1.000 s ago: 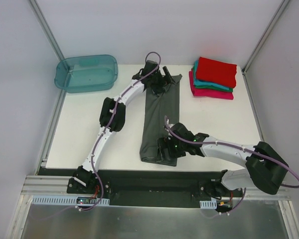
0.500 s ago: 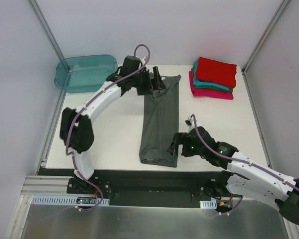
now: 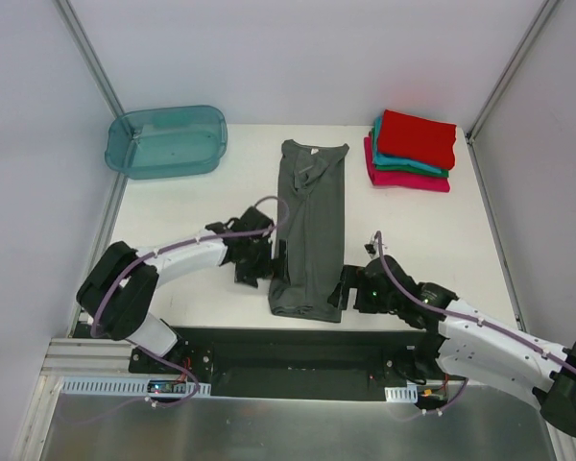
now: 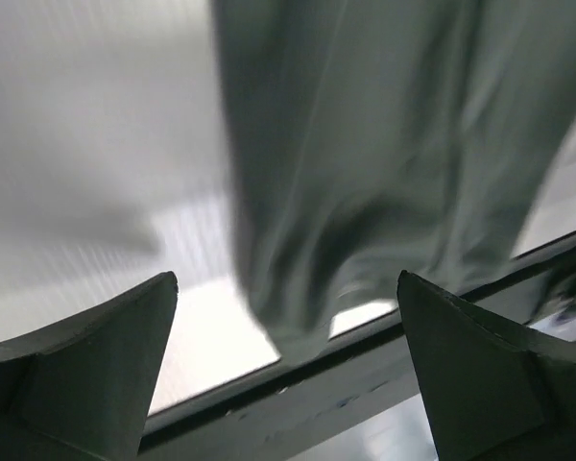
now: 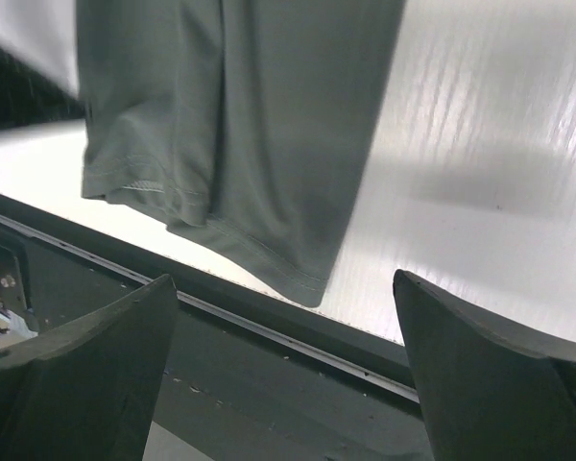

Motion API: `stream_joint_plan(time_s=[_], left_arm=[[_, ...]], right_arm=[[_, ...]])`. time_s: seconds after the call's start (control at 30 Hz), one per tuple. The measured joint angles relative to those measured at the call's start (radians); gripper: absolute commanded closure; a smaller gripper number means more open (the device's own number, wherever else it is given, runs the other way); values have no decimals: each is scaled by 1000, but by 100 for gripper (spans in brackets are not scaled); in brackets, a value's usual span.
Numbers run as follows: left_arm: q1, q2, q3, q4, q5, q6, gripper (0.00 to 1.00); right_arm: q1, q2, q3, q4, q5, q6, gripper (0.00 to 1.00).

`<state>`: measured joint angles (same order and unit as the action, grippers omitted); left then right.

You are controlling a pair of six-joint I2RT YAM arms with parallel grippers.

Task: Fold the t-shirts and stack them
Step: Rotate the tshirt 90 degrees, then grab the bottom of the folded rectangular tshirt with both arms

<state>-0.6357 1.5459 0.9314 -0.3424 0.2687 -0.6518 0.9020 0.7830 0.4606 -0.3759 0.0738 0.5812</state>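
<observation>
A dark grey t-shirt lies folded into a long strip down the middle of the table, its neck label at the far end. My left gripper is open at the strip's near left edge, nothing between its fingers. My right gripper is open just right of the hem corner. The left wrist view shows the blurred shirt ahead of the open left gripper. The right wrist view shows the hem beyond the open right gripper. Red, teal and magenta folded t-shirts are stacked at the far right.
A translucent teal tub stands at the far left corner. The white table ends at a dark front rail just below the hem. Grey walls and metal posts close in the sides.
My left arm has swung back from the shirt's collar end to the near left edge by the hem. My right gripper has drawn off the hem to its right. The shirt lies flat.
</observation>
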Motion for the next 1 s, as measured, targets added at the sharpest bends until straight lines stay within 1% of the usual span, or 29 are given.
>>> stream_joint_plan(time_s=[0.07, 0.13, 0.17, 0.23, 0.27, 0.5, 0.6, 0.63, 0.7, 0.73, 0.77, 0.8, 0.83, 1.0], left_arm=[[-61, -36, -90, -19, -21, -31, 11], [-118, -85, -155, -34, -33, -62, 21], [-136, -116, -181, -38, -44, -79, 23], [-145, -151, -208, -34, -62, -107, 37], [-145, -166, -221, -30, -74, -124, 41], [-153, -169, -246, -17, -121, -179, 46], [-164, -152, -244, 1, -119, -183, 56], [-170, -143, -244, 6, -117, -186, 62], [-178, -127, -242, 16, -109, -196, 69], [-185, -121, -241, 24, -108, -200, 74], [-190, -113, -240, 28, -105, -205, 82], [-196, -107, -240, 33, -97, -208, 96], [-201, -98, -240, 40, -92, -213, 100], [-216, -69, -235, 73, -64, -226, 100]], right_arm=[[1, 23, -13, 5, -11, 16, 3], [3, 52, -18, 6, -20, 33, 3], [6, 70, -18, 10, -27, 40, 2], [10, 90, -18, 17, -29, 51, 2], [14, 101, -18, 21, -29, 63, 1], [26, 137, -34, 47, -26, 100, 1], [33, 151, -34, 54, -24, 110, 1], [35, 155, -34, 56, -24, 114, 1], [39, 161, -34, 59, -18, 120, 4], [41, 163, -34, 60, -15, 123, 4], [43, 167, -34, 63, -10, 126, 5], [45, 171, -34, 66, -8, 129, 7], [48, 178, -34, 70, -5, 133, 8], [78, 229, -31, 93, 14, 154, 22]])
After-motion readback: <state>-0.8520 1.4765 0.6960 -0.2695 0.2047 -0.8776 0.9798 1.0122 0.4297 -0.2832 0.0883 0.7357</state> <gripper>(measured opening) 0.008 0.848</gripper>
